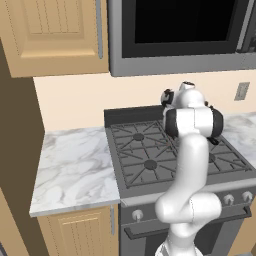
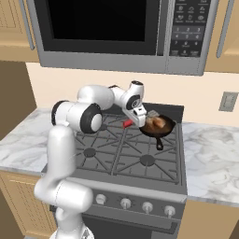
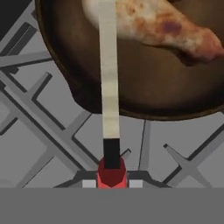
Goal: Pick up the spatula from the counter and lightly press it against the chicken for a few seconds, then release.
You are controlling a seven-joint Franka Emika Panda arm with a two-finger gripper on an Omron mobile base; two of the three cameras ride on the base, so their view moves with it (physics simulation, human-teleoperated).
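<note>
A simulated kitchen: a black gas stove (image 2: 116, 156) sits between two runs of white marble bench (image 1: 75, 165), with a microwave (image 2: 102, 32) above it and pale wood cabinets (image 1: 55, 35) in the upper left of the left base view. A wall outlet (image 2: 228, 101) shows at the right edge of the right base view.

A dark skillet (image 2: 169, 130) stands on the rear burner, right of centre in the right base view, with the browned chicken (image 2: 159, 123) in it. The gripper (image 3: 112, 183) is clenched on the red handle of the spatula (image 3: 108, 87). In the hand view the pale blade runs up the middle of the frame, across the pan rim, and its far end lies over the chicken at the top edge. Whether it actually bears on the meat cannot be told.

The risks from here look to be:
- **Pushing too hard:** that could slide the chicken across the pan or shift the skillet on the grate.
- **A narrow grip:** the handle could twist between the fingers, so the blade skids off the rounded meat.
- **Letting go over the pan:** the spatula would probably tip onto the rim or fall on the burners.
</note>
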